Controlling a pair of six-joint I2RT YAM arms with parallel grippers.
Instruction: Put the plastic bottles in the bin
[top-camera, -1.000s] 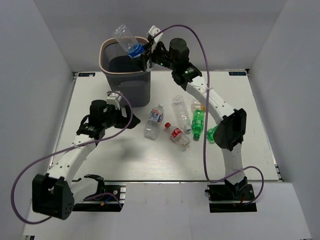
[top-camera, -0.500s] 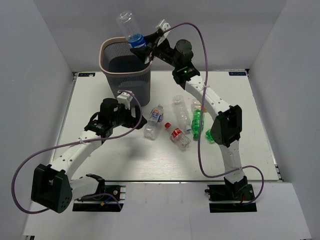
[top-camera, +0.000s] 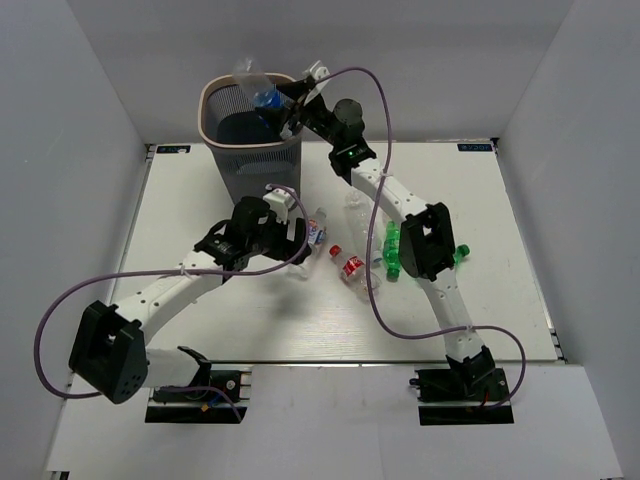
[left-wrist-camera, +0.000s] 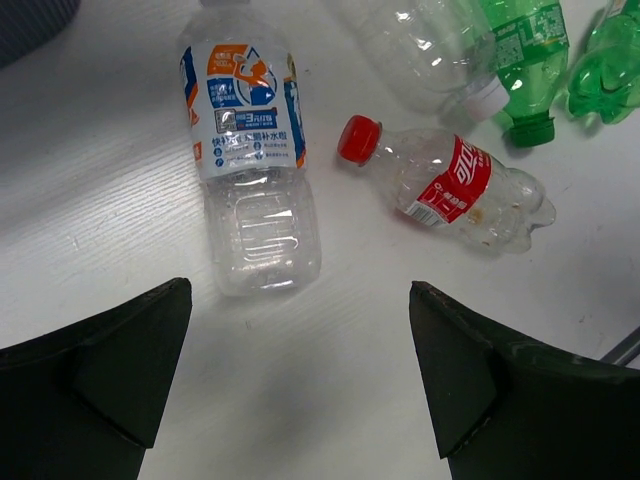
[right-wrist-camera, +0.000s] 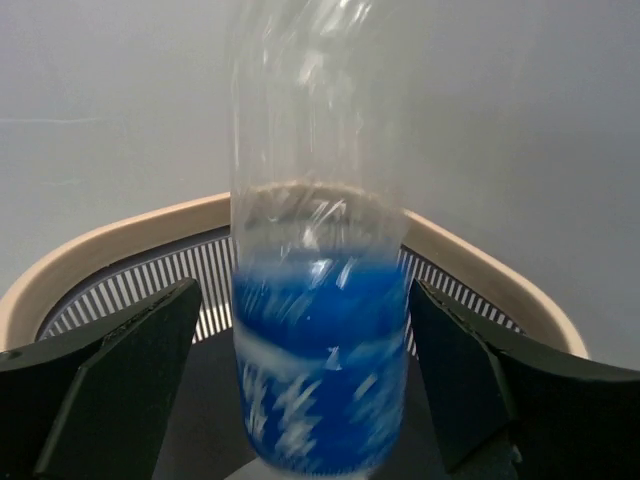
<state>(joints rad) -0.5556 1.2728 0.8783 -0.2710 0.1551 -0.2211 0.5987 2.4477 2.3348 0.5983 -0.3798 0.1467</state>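
The bin (top-camera: 207, 120) stands at the back left of the table. My right gripper (top-camera: 290, 104) hovers over its rim, jaws open. A clear blue-labelled bottle (top-camera: 256, 84) sits loose and blurred between the open fingers (right-wrist-camera: 110, 370), above the bin's mouth (right-wrist-camera: 90, 258); it also shows in the right wrist view (right-wrist-camera: 320, 330). My left gripper (top-camera: 291, 234) is open and empty, low over the table just short of a blue-and-orange-labelled bottle (left-wrist-camera: 250, 150). A red-capped, red-labelled bottle (left-wrist-camera: 450, 185) lies to its right.
More bottles lie mid-table: a clear one (top-camera: 361, 224), a green one (top-camera: 394, 247) and another green one (top-camera: 456, 252) behind the right arm's elbow. The left wrist view shows the clear bottle (left-wrist-camera: 430, 45) and both green ones (left-wrist-camera: 525, 45).
The right gripper has opened over the bin and the blue-labelled bottle has dropped lower towards the bin's mouth. The left arm has reached right, towards the blue-and-orange-labelled bottle.
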